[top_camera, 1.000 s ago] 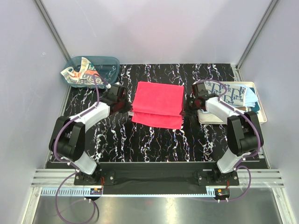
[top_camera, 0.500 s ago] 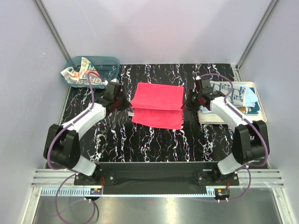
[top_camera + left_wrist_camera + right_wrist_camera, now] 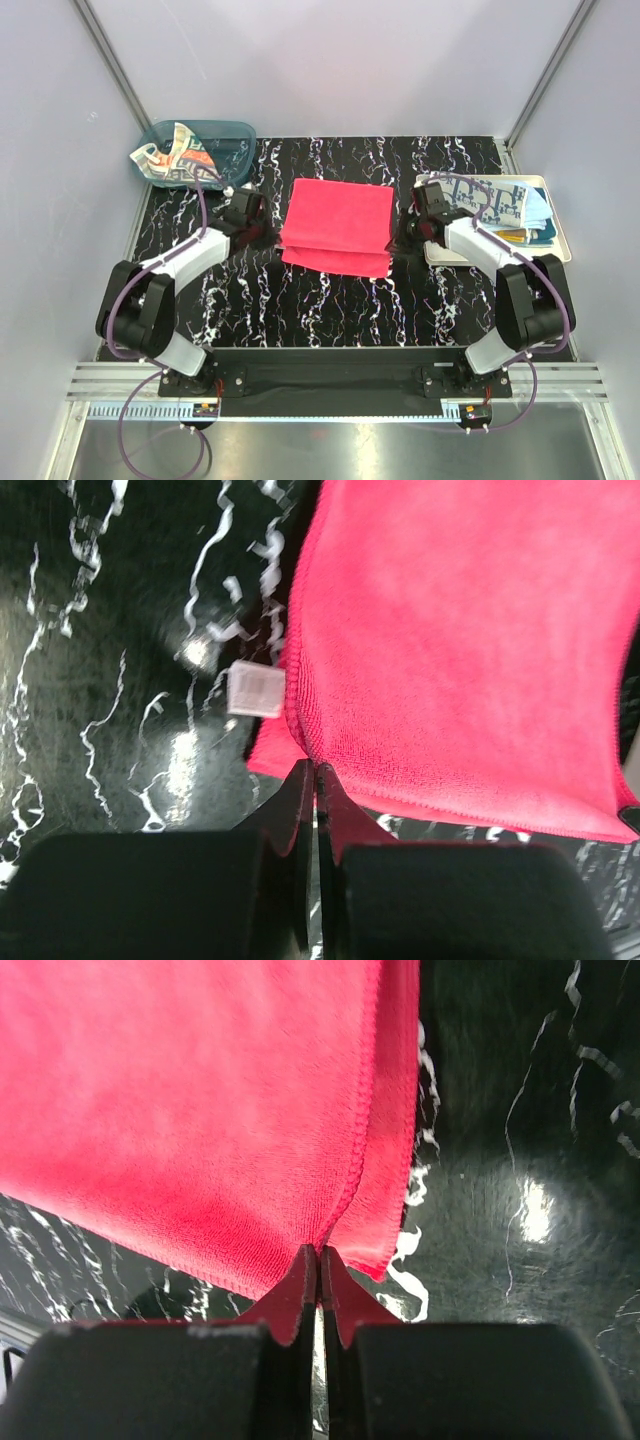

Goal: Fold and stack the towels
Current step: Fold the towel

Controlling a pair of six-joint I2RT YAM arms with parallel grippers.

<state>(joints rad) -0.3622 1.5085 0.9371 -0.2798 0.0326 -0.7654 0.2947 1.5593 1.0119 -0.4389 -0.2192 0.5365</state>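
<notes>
Black marbled table (image 3: 330, 310) fills the booth floor, and dead centre lies the red towel (image 3: 338, 215), doubled over with a lower strip peeking out along the near edge. The left gripper (image 3: 275, 235) is clenched on its left edge and the right gripper (image 3: 400, 228) is clenched on its right edge (each pinching right where the layers meet). Half a second back both wrists sat farther up the table, and now they've come nearer. A small white tag (image 3: 255, 688) juts from the left hem.
</notes>
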